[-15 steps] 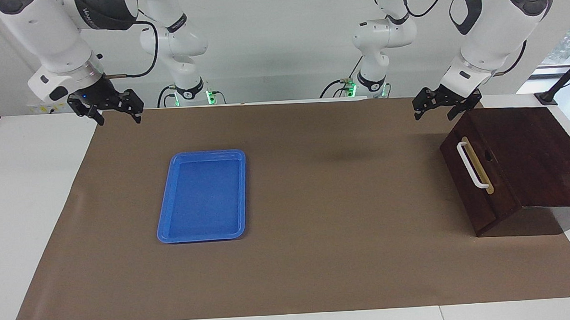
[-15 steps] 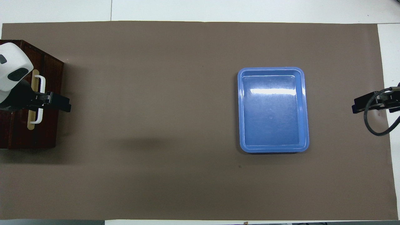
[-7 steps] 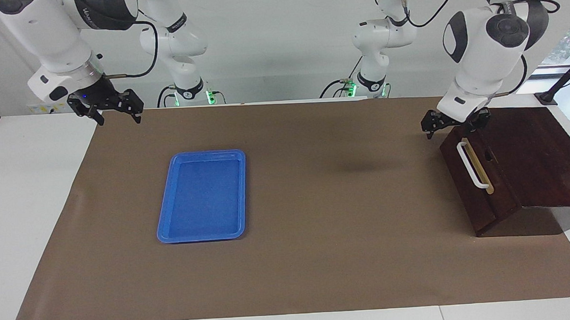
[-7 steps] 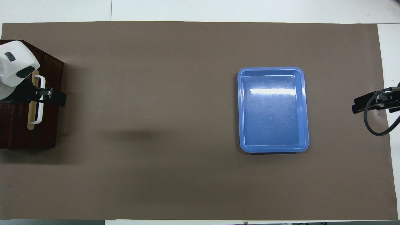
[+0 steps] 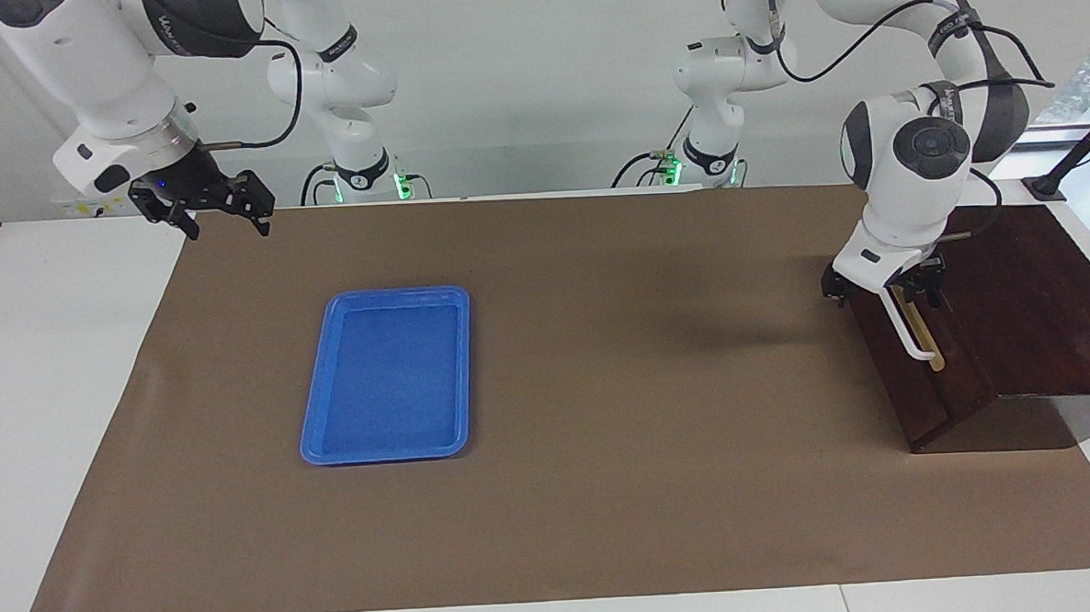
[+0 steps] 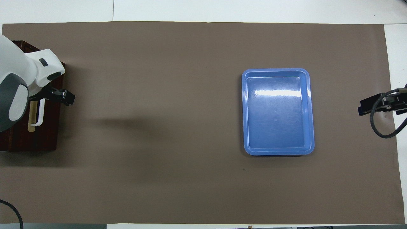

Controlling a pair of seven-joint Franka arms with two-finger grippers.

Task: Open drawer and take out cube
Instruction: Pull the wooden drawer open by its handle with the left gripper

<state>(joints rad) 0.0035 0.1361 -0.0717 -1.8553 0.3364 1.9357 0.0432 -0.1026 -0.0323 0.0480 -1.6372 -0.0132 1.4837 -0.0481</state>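
At right of the facing view, the left gripper (image 5: 885,293), open and apparently empty, meets the handle (image 5: 911,334) of the shut drawer (image 5: 935,390); cube unseen.

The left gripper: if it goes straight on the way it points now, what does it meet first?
Most likely the drawer's white handle. The left gripper, open, points down at about the handle's middle, on the front of the drawer. Whether it already touches the bar cannot be told.
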